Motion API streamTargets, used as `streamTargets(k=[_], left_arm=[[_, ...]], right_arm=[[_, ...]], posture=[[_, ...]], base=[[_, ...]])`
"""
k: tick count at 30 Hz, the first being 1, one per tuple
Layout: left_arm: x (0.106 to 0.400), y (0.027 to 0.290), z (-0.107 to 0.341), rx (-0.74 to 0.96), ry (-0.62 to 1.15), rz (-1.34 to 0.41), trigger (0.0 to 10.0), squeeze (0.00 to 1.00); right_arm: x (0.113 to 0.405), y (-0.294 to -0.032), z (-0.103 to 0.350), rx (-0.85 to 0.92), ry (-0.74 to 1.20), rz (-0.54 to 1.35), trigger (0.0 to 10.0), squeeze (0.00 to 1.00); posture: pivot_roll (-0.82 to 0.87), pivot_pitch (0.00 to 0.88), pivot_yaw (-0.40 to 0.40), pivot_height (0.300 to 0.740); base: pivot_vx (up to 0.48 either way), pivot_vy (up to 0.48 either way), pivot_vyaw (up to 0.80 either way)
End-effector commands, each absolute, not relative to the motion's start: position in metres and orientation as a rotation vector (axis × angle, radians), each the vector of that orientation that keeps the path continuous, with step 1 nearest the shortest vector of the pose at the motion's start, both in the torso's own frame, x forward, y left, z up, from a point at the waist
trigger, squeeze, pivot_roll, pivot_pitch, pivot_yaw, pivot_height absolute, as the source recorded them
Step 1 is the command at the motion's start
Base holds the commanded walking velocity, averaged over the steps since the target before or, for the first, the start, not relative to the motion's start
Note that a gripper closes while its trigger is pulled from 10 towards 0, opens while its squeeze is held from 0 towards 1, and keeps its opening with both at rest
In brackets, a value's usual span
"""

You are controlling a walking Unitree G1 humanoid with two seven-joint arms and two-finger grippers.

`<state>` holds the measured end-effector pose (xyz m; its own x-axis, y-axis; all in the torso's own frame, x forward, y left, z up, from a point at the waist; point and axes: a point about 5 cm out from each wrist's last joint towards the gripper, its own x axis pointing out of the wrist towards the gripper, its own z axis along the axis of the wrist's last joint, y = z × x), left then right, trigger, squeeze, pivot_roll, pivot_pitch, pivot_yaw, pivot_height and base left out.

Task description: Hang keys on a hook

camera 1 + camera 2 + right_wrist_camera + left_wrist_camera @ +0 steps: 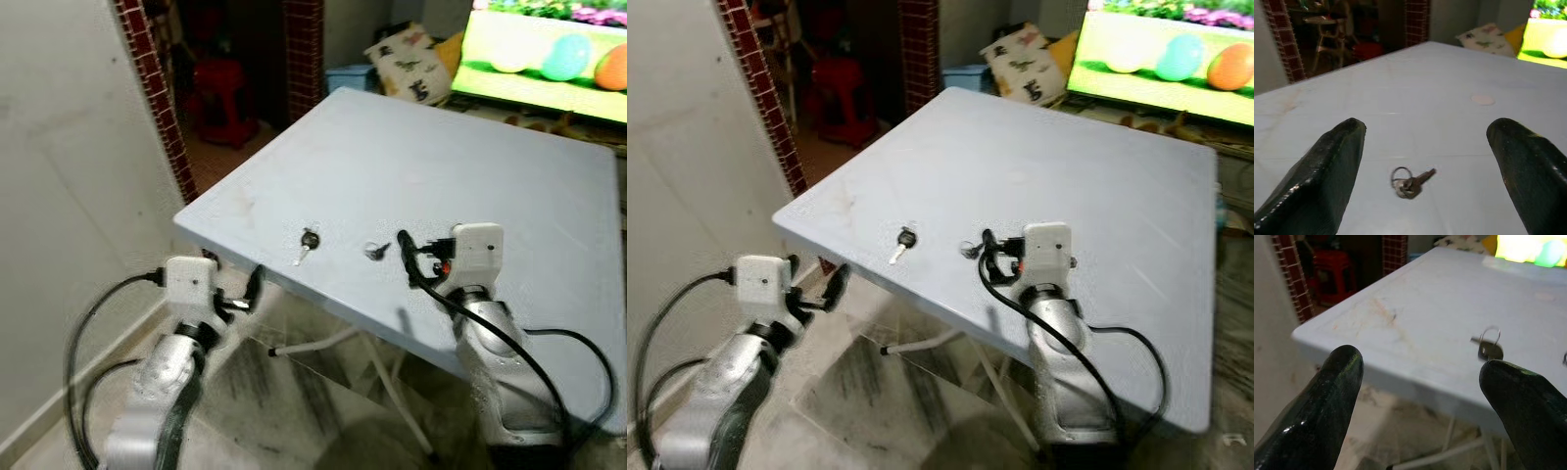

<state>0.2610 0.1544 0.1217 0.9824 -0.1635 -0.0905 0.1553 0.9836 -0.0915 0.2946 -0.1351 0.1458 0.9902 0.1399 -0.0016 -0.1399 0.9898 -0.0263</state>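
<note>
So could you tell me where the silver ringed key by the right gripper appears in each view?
Left eye: ringed key just ahead of the right gripper.
Right eye: same spot.
Right wrist: key between the fingers.
Left wrist: probably the edge sliver beyond the black-headed key.
Shared landmark: the blue table.

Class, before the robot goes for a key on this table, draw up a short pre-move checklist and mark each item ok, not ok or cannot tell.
1. Right gripper open: ok, fingers spread wide.
2. Silver key lined up between those fingers: ok, it lies flat on the table just ahead.
3. Left gripper open: ok.
4. Black-headed key within the left gripper's line: not ok, the gripper sits off the table edge, above the top.
5. Hook located: cannot tell.
6. Table around the keys free of clutter: ok.
</note>
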Motion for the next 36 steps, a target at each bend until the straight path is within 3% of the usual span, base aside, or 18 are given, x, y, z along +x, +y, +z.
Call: streamTargets(k=[1, 16, 36], left_arm=[[0.2610, 0.1492, 0.1216, -0.077, 0.099, -0.177, 10.0, 0.00], [0.2611, 0.1487, 0.1228, -0.081, 0.085, -0.168, 10.0, 0.00], [0.2606, 0.1472, 0.1231, -0.093, 0.083, -0.182, 10.0, 0.00]], right_arm=[[0.2950, -0.1426, 0.1464, -0.036, -0.002, 0.113, 10.0, 0.00], [0.2964, -0.1405, 0.1469, -0.047, -0.008, 0.133, 10.0, 0.00], [0.2952, -0.1333, 0.1492, -0.065, -0.017, 0.175, 10.0, 0.00]], posture=[[0.03, 0.000, 0.028, 0.740], [0.04, 0.000, 0.022, 0.740], [0.03, 0.000, 0.025, 0.740]], base=[[0.296, 0.247, 0.00], [0.076, 0.065, 0.00], [0.000, -0.343, 0.00]])
